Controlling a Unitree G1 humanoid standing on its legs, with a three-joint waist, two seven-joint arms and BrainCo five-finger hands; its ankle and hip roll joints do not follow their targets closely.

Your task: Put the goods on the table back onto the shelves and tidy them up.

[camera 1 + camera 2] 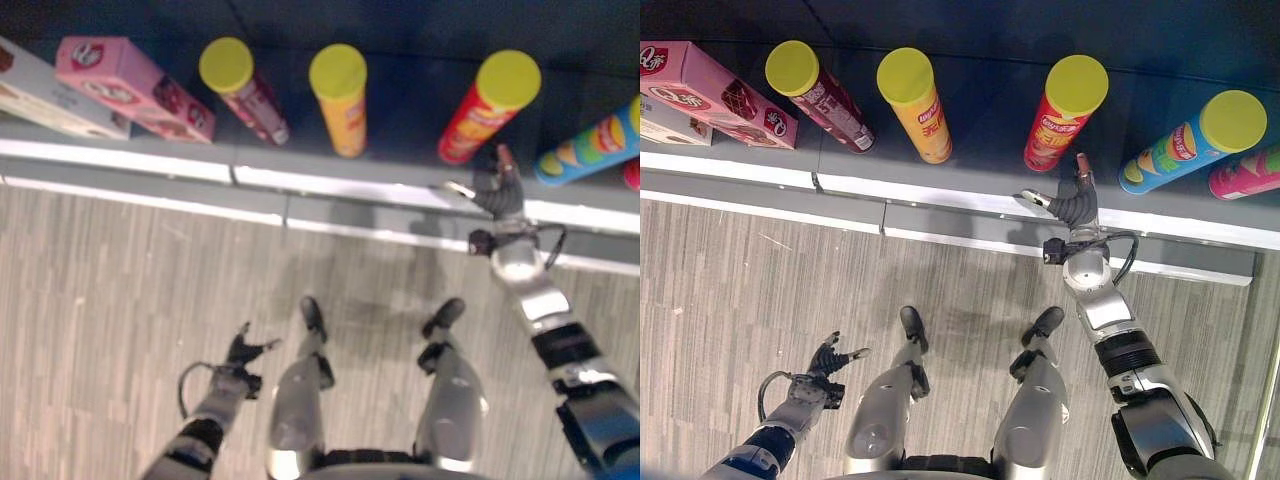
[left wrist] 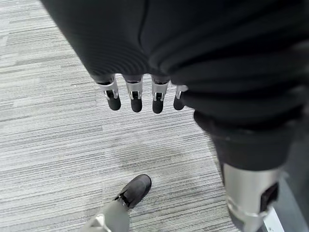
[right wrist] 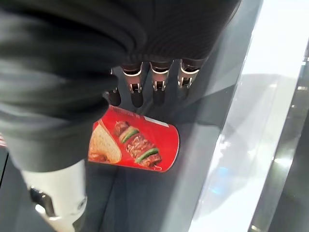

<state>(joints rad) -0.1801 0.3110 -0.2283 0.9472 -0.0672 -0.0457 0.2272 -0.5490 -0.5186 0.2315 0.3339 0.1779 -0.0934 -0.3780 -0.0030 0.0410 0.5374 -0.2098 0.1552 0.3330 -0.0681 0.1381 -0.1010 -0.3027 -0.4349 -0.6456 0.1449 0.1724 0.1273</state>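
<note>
A red chip can [image 1: 1060,115] with a yellow lid stands on the dark shelf [image 1: 970,180]. My right hand [image 1: 1076,208] is at the shelf's front edge just before that can, open, fingers straight and thumb spread to the left, holding nothing. In the right wrist view its fingers [image 3: 159,87] hang a little apart from the red can [image 3: 140,145]. My left hand [image 1: 830,358] hangs low at my left side over the floor, open and empty, its fingers [image 2: 135,96] straight.
Along the shelf stand a maroon can [image 1: 825,95], an orange can [image 1: 915,105], a blue can [image 1: 1190,140] and a pink can [image 1: 1245,172]. A pink box [image 1: 715,95] and a white box [image 1: 50,100] lie at the left. Striped grey carpet [image 1: 760,270] lies below.
</note>
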